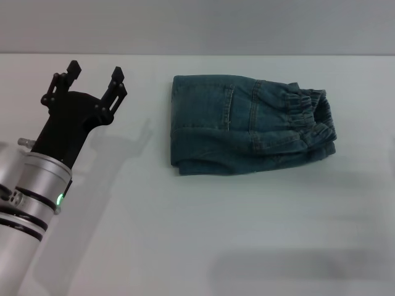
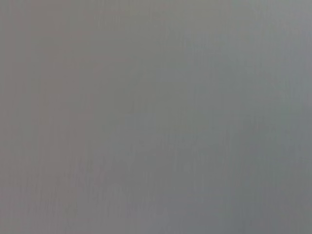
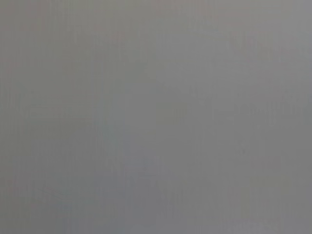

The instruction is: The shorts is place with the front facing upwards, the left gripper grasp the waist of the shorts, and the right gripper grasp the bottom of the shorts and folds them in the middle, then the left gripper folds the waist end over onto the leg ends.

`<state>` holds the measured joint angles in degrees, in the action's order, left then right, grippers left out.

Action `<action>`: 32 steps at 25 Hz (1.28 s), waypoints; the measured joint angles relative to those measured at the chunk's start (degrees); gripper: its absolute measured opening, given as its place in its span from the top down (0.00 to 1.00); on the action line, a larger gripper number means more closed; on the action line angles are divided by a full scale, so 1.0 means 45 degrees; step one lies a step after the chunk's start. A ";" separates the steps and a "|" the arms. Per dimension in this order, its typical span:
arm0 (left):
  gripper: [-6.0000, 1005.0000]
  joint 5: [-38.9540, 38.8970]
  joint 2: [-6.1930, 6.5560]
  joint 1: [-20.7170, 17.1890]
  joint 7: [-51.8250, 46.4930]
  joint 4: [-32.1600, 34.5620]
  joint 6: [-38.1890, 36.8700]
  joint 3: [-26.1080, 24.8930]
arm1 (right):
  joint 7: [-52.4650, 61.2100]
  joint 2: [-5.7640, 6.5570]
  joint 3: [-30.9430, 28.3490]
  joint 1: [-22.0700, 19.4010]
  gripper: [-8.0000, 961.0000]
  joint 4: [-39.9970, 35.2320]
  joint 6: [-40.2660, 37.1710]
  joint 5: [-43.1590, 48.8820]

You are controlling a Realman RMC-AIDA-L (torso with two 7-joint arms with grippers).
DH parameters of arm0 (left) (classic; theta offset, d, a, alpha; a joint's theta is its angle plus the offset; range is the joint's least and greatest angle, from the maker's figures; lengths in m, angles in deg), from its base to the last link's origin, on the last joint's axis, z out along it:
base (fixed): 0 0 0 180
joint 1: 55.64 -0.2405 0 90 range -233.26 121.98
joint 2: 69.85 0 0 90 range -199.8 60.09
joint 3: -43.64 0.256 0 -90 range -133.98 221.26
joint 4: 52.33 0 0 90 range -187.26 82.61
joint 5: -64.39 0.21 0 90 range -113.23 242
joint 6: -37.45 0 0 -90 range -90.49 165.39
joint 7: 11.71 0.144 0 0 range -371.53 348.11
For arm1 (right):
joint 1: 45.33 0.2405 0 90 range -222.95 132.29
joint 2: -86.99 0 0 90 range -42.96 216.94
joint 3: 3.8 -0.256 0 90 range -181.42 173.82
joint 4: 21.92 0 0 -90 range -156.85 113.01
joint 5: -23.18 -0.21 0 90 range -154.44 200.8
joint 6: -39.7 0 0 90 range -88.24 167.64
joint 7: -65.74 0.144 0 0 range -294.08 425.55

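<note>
The faded blue denim shorts (image 1: 250, 126), elastic waistband bunched at their right end, lie folded in a compact bundle in the upper middle of the head view on the white table (image 1: 197, 234). The black left gripper (image 1: 96, 75) hovers at upper left, well apart, fingers spread and empty; the right gripper is out of sight. The springy waistband looks loosely stacked, so I judge the top layer could slide or flop open, leaving the fold uneven.

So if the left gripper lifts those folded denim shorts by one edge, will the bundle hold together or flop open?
Probably flop open: the shorts are soft denim lying in loose layers with nothing pinning them. The gathered elastic waist looks bulkier, so that end may sag more. The denim looks matte, so slipping seems unlikely. The left gripper is open, off to the shorts' side, not touching them.
</note>
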<state>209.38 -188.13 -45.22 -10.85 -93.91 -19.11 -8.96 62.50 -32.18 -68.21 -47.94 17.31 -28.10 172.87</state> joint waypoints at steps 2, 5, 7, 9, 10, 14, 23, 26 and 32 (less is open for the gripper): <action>0.20 0.0007 -0.0007 0.0031 0.0000 0.0207 -0.0477 0.0156 | 0.0012 -0.0002 0.0074 0.0010 0.41 -0.0019 0.0000 -0.0002; 0.20 0.0011 -0.0006 0.0110 0.0003 0.0443 -0.0858 0.0295 | 0.0025 -0.0003 0.0130 0.0004 0.41 -0.0023 -0.0002 -0.0004; 0.20 0.0027 0.0000 0.0164 0.0003 0.0650 -0.1243 0.0477 | 0.0027 -0.0002 0.0155 -0.0023 0.41 0.0021 -0.0010 -0.0004; 0.20 0.0026 -0.0020 0.0303 -0.0004 0.1113 -0.1932 0.0757 | 0.0029 0.0005 0.0133 -0.0034 0.41 0.0040 -0.0013 -0.0005; 0.20 0.0000 -0.0043 0.0383 -0.0028 0.1358 -0.2292 0.0826 | 0.0030 0.0011 0.0113 -0.0034 0.41 0.0042 -0.0014 -0.0005; 0.20 -0.0060 -0.0036 0.0535 -0.0176 0.1791 -0.2940 0.0963 | 0.0033 0.0029 0.0076 -0.0006 0.41 0.0047 -0.0014 -0.0004; 0.20 -0.0072 -0.0044 0.0797 -0.0017 0.1797 -0.1550 0.0996 | 0.0037 0.0052 0.0034 0.0090 0.41 -0.0014 -0.0014 -0.0004; 0.20 -0.0095 -0.0046 0.0860 -0.0104 0.1731 -0.0772 0.0931 | 0.0037 0.0053 0.0036 0.0113 0.41 -0.0053 -0.0014 -0.0004; 0.20 -0.0397 -0.0052 0.0700 -0.0127 0.1652 -0.0552 0.0876 | 0.0038 0.0034 0.0091 0.0024 0.41 -0.0060 -0.0105 -0.0002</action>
<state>207.59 -188.37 -42.07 -11.42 -86.47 -21.60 -5.01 62.67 -32.02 -67.80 -47.83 17.04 -28.57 172.86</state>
